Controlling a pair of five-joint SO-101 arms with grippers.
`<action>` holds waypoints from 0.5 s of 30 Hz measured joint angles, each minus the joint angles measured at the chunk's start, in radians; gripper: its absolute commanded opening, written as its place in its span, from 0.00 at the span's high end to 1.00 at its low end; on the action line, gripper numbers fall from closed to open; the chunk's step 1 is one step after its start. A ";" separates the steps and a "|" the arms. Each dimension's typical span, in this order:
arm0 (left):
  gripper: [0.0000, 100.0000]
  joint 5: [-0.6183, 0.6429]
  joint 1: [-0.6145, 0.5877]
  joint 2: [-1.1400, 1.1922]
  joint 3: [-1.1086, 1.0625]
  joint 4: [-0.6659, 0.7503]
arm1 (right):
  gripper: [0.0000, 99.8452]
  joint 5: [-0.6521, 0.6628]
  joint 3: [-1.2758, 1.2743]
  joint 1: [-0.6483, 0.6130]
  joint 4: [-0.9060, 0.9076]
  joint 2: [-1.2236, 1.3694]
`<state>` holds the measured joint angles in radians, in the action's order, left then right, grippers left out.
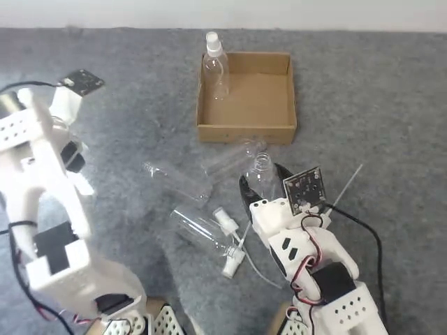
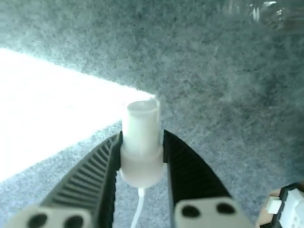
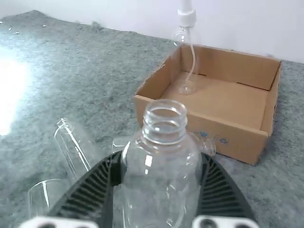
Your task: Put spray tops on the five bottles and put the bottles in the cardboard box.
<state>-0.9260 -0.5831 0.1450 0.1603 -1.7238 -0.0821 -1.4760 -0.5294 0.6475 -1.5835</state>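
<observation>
Right pincer (image 3: 160,164) clamps the upright clear plastic bottle (image 3: 164,121), open neck uppermost, just in front of the brown cardboard box (image 1: 244,132); left pincer (image 2: 141,142), well apart to its left, grips the white spray top (image 2: 141,121) meant for that neck.

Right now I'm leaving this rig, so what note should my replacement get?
Left end effector: shut on a white plastic spray top.
Right end effector: shut on an upright uncapped clear plastic bottle.
Done: one capped clear bottle stands in the brown cardboard box.
To do: cap and box four bottles; three uncapped bottles lie on the grey carpet near loose spray tops.
</observation>
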 measured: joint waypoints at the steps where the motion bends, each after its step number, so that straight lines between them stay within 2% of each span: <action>1: 0.99 0.000 0.000 -0.018 0.000 0.000 | 0.90 0.000 0.000 0.002 0.000 -0.002; 7: 0.99 0.061 0.006 -0.150 0.000 0.000 | 0.90 0.000 0.000 0.002 0.000 -0.002; 15: 0.99 0.198 0.087 -0.302 0.000 0.000 | 0.90 0.000 0.000 0.002 0.000 -0.002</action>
<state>-0.7281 -0.4956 -0.1573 0.1603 -1.7238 -0.0821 -1.4760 -0.5278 0.6475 -1.5850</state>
